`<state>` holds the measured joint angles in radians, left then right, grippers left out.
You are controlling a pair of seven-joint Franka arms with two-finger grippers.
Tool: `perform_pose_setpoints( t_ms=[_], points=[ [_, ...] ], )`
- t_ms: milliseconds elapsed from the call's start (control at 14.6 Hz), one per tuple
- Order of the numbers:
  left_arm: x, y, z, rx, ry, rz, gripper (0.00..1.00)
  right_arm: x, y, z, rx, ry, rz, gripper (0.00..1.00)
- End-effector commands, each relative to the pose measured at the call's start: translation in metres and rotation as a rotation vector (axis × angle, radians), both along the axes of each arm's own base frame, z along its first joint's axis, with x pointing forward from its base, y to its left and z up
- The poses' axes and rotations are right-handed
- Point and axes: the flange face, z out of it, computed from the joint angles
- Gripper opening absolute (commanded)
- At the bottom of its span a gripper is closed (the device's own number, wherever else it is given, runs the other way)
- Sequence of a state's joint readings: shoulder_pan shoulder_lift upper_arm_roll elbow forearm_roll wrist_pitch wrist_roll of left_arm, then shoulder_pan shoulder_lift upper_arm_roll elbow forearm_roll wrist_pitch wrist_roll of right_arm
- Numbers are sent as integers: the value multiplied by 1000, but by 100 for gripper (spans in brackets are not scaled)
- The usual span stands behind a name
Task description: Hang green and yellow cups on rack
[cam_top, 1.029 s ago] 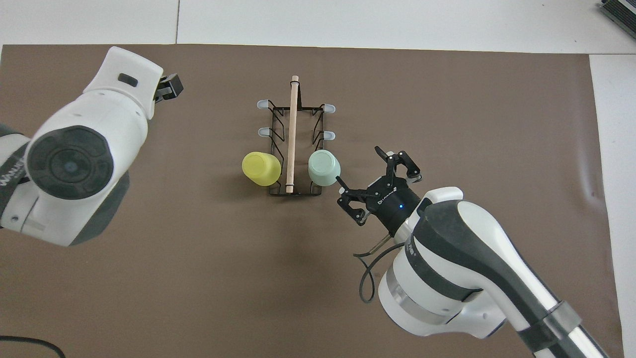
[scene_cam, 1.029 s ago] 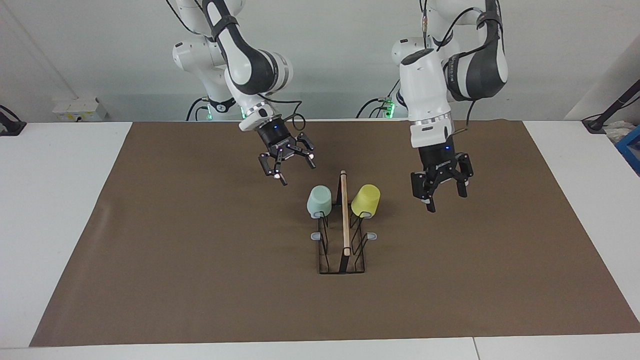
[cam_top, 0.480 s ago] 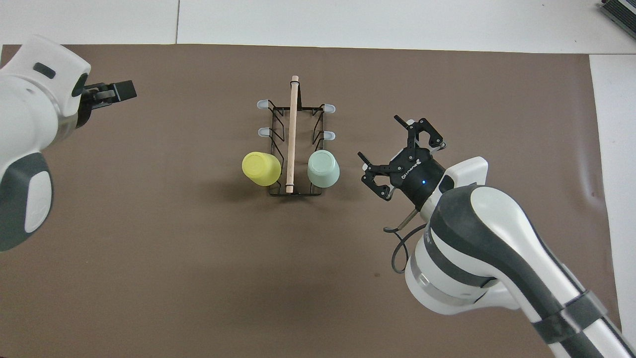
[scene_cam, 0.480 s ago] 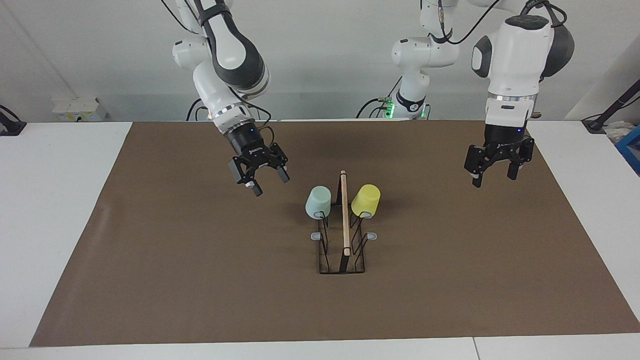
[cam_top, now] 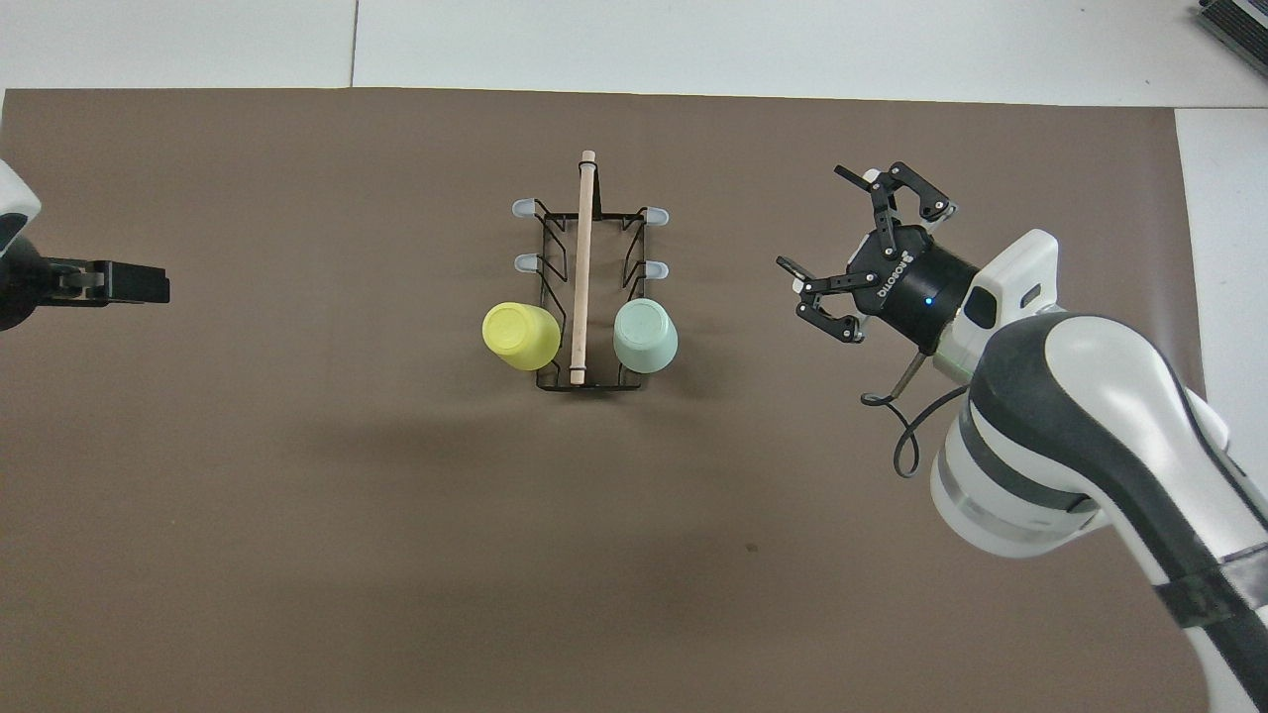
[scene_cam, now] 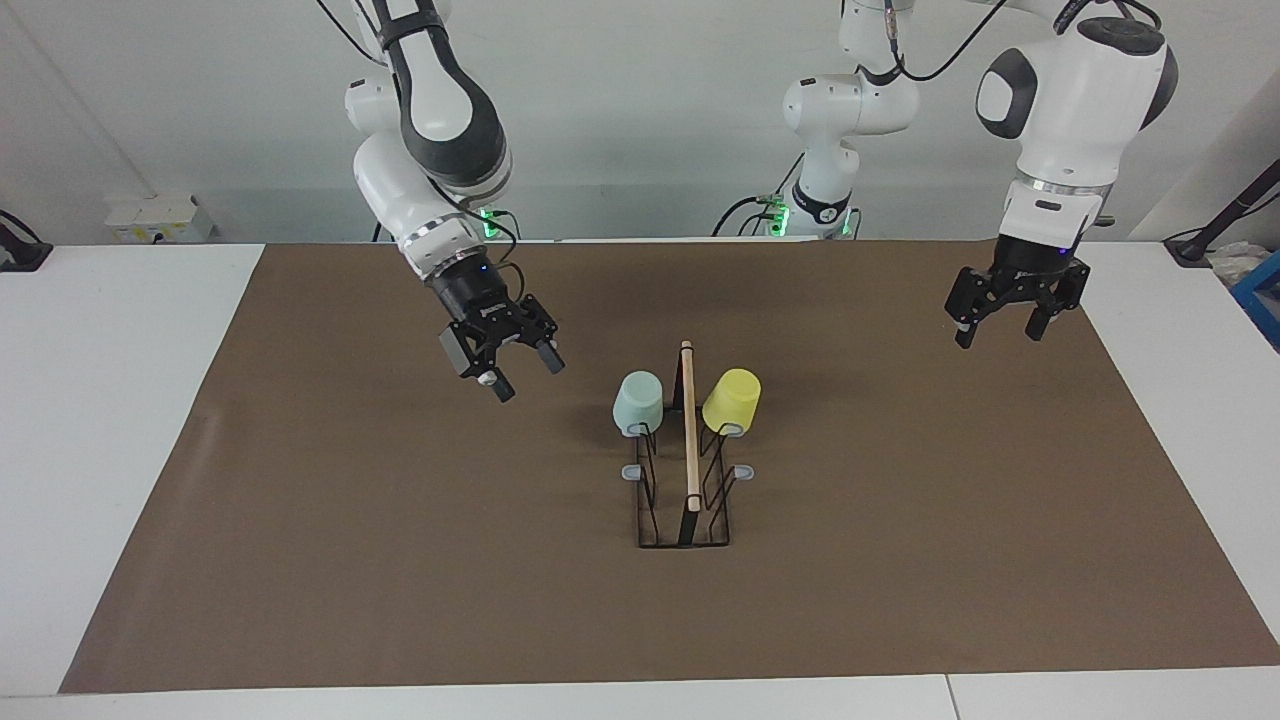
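The rack (scene_cam: 690, 450) (cam_top: 582, 267) stands mid-mat, a black wire stand with a wooden bar on top. The green cup (scene_cam: 638, 403) (cam_top: 645, 336) and the yellow cup (scene_cam: 731, 400) (cam_top: 521, 335) hang upside down on the two pegs nearest the robots, one on each side of the bar. My right gripper (scene_cam: 527, 375) (cam_top: 810, 216) hovers open and empty over the mat, off the green cup's side. My left gripper (scene_cam: 996, 338) (cam_top: 149, 287) hangs open and empty over the mat's edge at the left arm's end, well away from the yellow cup.
A brown mat (scene_cam: 400, 560) covers most of the white table (scene_cam: 100, 400). The rack's other grey-tipped pegs (cam_top: 524, 210) carry nothing. A blue box (scene_cam: 1262, 290) sits at the table's edge by the left arm, and a white socket box (scene_cam: 160, 218) by the wall.
Both grippers have drawn away from the rack toward their own ends of the table, the left one a little farther. The cups have stayed on their pegs.
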<state>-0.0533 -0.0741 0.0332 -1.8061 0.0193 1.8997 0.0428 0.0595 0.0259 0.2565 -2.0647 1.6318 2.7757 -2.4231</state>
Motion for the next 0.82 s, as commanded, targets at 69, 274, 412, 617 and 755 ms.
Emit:
perform_pose_setpoints(
  t_ms=[69, 274, 412, 617, 755],
  points=[
    [-7, 1, 12, -47, 61, -26, 100, 13, -27, 8, -10, 52, 100, 100],
    [-6, 8, 24, -58, 72, -31, 100, 25, -62, 23, -20, 151, 206, 100],
    [-4, 12, 25, -55, 81, -51, 100, 26, -86, 26, -24, 214, 241, 100],
    [-4, 13, 24, -53, 83, -62, 100, 25, -124, 37, -54, 329, 266, 100],
    [-6, 15, 23, -54, 97, -59, 100, 26, -143, 51, -104, 405, 275, 100]
  ],
)
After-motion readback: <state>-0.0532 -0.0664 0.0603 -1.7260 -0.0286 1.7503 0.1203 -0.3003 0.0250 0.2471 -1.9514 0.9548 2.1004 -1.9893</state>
